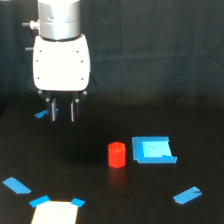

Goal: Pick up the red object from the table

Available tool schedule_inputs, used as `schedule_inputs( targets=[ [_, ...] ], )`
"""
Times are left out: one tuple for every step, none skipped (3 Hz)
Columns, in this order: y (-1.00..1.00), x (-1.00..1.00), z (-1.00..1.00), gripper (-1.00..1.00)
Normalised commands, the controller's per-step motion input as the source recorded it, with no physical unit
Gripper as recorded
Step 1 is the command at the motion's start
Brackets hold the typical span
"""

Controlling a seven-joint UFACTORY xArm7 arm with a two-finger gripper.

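Note:
The red object (116, 154) is a small red-orange stubby cylinder standing upright on the black table (75, 165), near the middle of the exterior view. My gripper (63, 112) hangs from a white housing at the upper left, above and well to the exterior view's left of the red object. Its two dark fingers (54, 111) point down with a narrow gap between them and hold nothing.
A flat blue square piece (152, 149) lies just to the exterior view's right of the red object. Blue tape strips lie at the left (16, 185), the right (187, 195) and behind the gripper (41, 114). A pale tan patch (55, 213) with blue corners sits at the bottom left.

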Motion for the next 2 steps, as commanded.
schedule_inputs(
  targets=[
    [-0.68,1.0,1.0,0.64],
    [-1.0,1.0,1.0,0.47]
  ],
)
